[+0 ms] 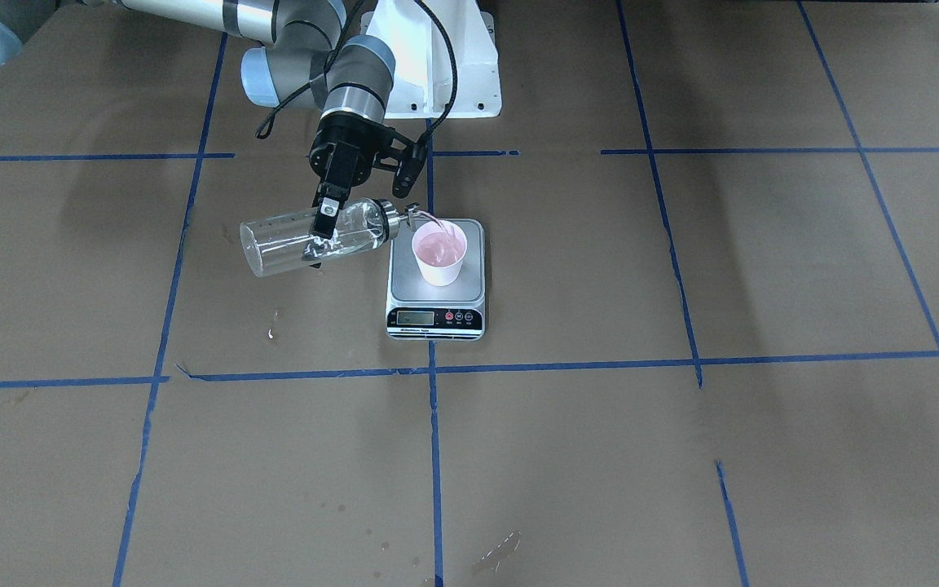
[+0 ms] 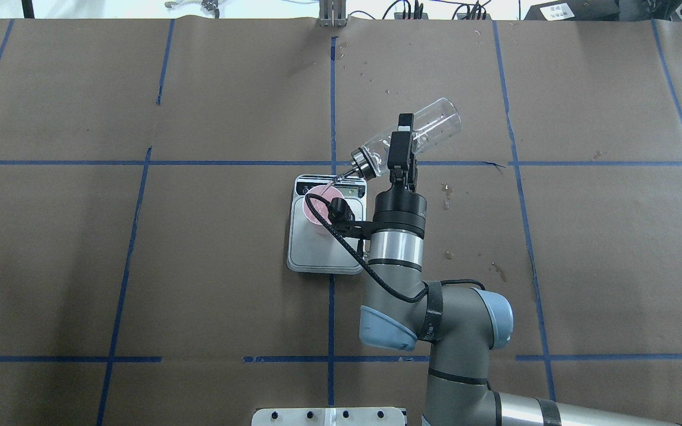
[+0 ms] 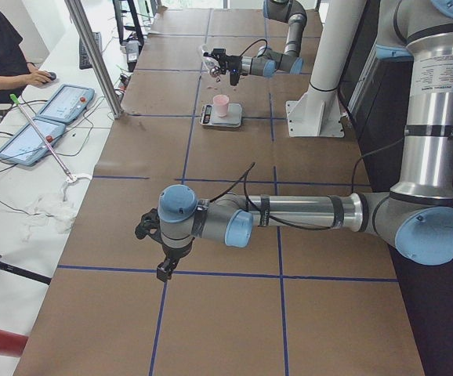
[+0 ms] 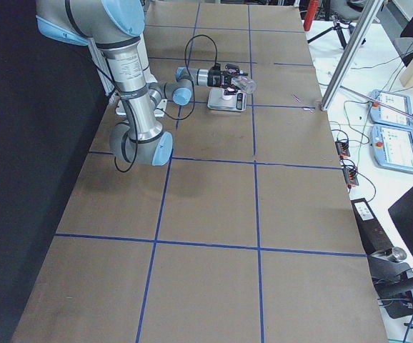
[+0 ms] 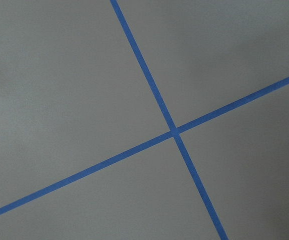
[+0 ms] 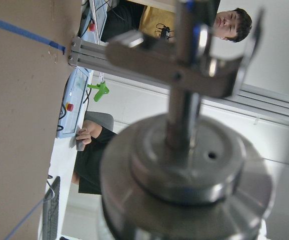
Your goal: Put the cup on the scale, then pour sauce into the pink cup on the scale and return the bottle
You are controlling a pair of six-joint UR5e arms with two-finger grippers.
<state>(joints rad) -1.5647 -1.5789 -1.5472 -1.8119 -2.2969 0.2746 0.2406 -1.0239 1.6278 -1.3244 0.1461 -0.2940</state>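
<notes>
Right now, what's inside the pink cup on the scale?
Sauce streams from the bottle spout into the cup; its pink inside looks glossy with liquid. Its wall hides the fill level.

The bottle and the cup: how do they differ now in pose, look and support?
The bottle is tilted almost flat, spout toward the cup; the cup stands upright. The bottle is clear glass; the cup is opaque pink. The bottle is held in the right tool; the cup rests on the scale. Both are round containers.
</notes>
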